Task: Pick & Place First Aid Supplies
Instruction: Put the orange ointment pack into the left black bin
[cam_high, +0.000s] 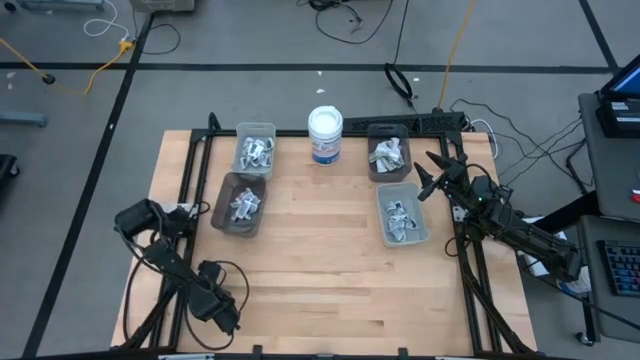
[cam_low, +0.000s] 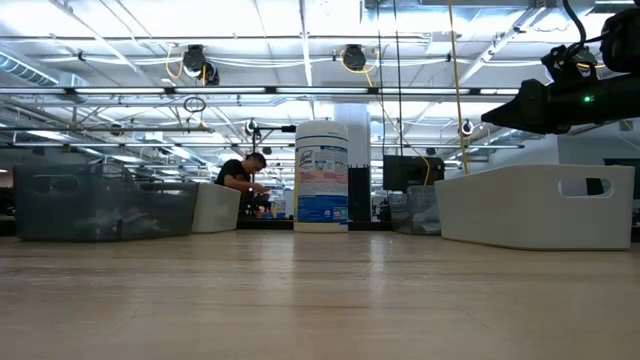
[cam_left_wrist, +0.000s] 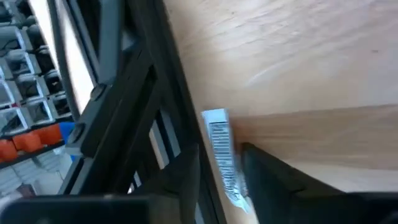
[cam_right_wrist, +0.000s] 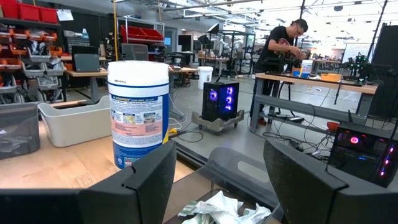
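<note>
The left gripper (cam_left_wrist: 233, 180), jaws part closed around a white packet (cam_left_wrist: 221, 149) at the surface's near-left edge, should pinch it and lift clear; the right gripper (cam_right_wrist: 217, 180) hangs with jaws wide and empty beside the right-hand bins.

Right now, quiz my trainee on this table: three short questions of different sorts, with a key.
1. True or false: the white round tub stands upright.
2. How many bins holding packets are on the table?
3. The right gripper hovers: A) over the tub, B) beside the right-hand bins, C) off the table's near edge.

Key: 1 true; 2 four; 3 B. The left gripper is closing around a flat printed packet at the table's left edge.
</note>
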